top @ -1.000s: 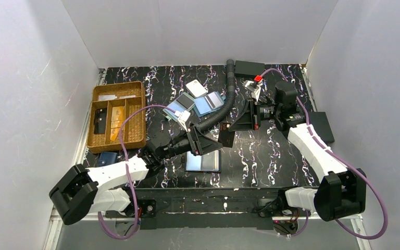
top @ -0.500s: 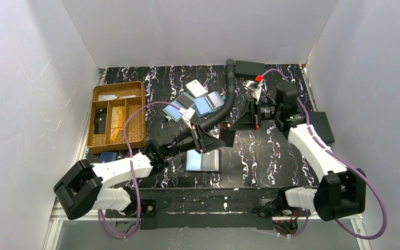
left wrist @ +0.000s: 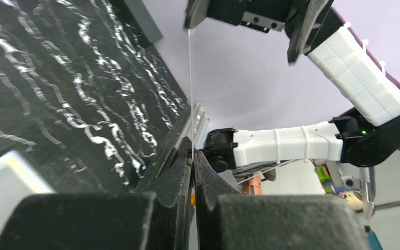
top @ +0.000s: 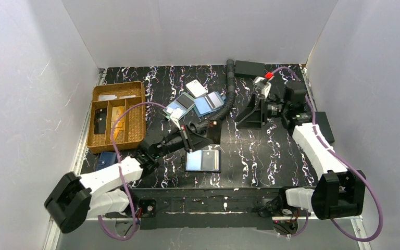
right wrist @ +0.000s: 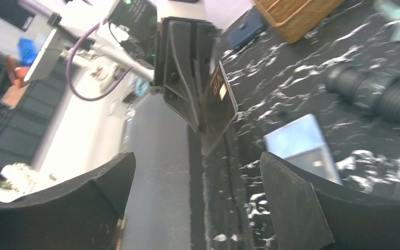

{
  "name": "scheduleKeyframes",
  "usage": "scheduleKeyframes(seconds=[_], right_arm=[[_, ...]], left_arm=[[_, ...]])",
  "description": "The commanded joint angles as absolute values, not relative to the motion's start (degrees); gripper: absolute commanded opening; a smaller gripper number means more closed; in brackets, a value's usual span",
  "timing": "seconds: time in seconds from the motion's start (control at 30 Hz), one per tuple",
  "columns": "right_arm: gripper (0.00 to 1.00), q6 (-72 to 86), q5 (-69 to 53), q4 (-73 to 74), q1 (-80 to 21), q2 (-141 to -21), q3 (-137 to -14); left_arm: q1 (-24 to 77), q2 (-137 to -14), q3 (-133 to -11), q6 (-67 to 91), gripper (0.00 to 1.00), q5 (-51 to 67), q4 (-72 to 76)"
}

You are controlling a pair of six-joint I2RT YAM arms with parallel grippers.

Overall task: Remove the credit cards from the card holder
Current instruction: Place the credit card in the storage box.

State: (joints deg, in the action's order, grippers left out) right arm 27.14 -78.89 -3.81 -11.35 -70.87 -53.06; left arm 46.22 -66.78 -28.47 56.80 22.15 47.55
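Nearest the arm bases, the card holder (top: pixel 204 160) lies open and flat on the black marbled table (top: pixel 271 156). Its left half shows pale blue and its right half is dark. At the front left corner a navy pouch (top: pixel 105 158) sits just beside a wicker tray (top: pixel 135 139).

Just beyond the holder, the left gripper (top: pixel 204 133) hangs over the table with its fingers pressed together on a thin credit card (top: pixel 213 130), pinched by one edge and lifted clear of the holder. The left wrist view shows that card edge-on, a fine pale line rising from between the two closed fingers (left wrist: pixel 179 174). From the right wrist view its face is dark with an orange mark.

Farther back and to the right, the right gripper (top: pixel 246 117) points toward the card but stays well apart from it. Its fingers are spread wide and hold nothing.

Past both grippers, a black ribbed hose (top: pixel 230 96) curves across the table. To its left lie overlapping blue-and-dark flat rectangles (top: pixel 181 108) and a small white tag (top: pixel 196 87). A black box (top: pixel 250 67) stands by the back wall.
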Motion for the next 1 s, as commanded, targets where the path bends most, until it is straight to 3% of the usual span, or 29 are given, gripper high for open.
scheduleKeyframes(seconds=[0.0, 0.17, 0.33, 0.57, 0.7, 0.83, 0.97], right_arm=[[0.98, 14.91, -78.79, 5.7, -3.72, -70.57, -58.64], [0.98, -14.39, -65.94, 29.96, -0.62, -70.36, -60.96], [0.98, -26.97, -60.88, 36.07, 2.1, -72.49, -56.69], [0.98, -33.95, -62.48, 43.05, 7.85, -78.01, -56.69], [0.98, -34.39, -60.71, 43.58, 8.02, -76.19, -55.64], [0.99, -27.2, -57.12, 34.17, 8.03, -71.41, -51.76], [0.98, -26.94, -57.39, 34.24, 8.0, -70.32, -51.42]], left_arm=[[37.74, -55.09, -26.12, 50.97, 0.0, 27.67, 32.37], [20.83, -44.86, -33.56, 35.26, 0.0, 36.84, -1.69], [6.4, -49.36, -45.42, 17.79, 0.0, 41.78, -23.47], [-12.98, -61.34, -57.44, 8.76, 0.0, 50.96, -28.34], [-14.29, -66.7, -63.72, 0.6, 0.0, 40.82, -35.27], [-16.96, -67.15, -61.65, 0.26, 0.0, 31.88, -29.72], [-20.65, -68.44, -59.29, -1.92, 0.0, 25.58, -24.9]])
